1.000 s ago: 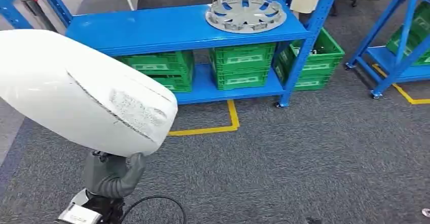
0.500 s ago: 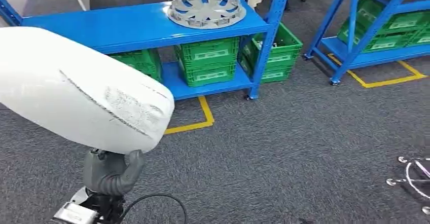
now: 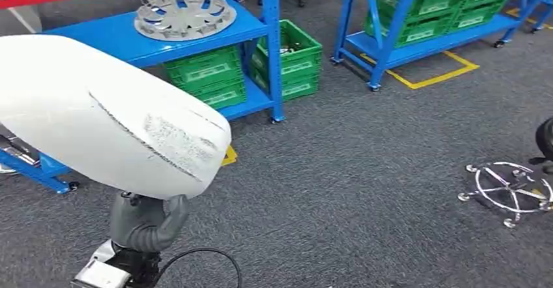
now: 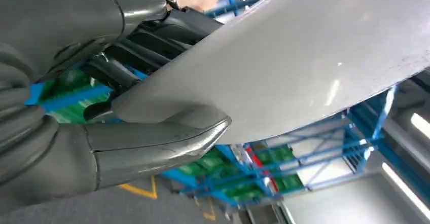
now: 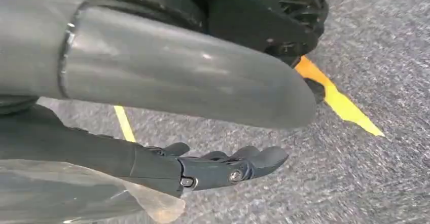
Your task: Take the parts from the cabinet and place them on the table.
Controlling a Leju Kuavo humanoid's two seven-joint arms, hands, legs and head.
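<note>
A large white rounded shell part (image 3: 104, 112) takes up the left of the head view, held up over the carpet. My left hand (image 3: 147, 223) grips it from underneath. In the left wrist view the thumb (image 4: 152, 143) presses on the part's pale underside (image 4: 304, 57), with the darker fingers on its other face. A grey wheel cover (image 3: 185, 16) lies flat on the blue cabinet shelf (image 3: 111, 37) behind. My right hand (image 5: 167, 77) hangs over the carpet, fingers (image 5: 228, 165) apart and holding nothing.
Green crates (image 3: 205, 76) fill the cabinet's lower shelf, and another crate (image 3: 290, 57) stands on the floor beside it. A second blue rack (image 3: 417, 40) with green crates stands at the back right, ringed by yellow floor tape (image 3: 433, 76). A chrome chair base (image 3: 512, 187) sits at the right edge.
The whole scene has slid left, so the camera has turned right: the cabinet is now far left, and the second rack and chair base have come further in. The held part stays put.
</note>
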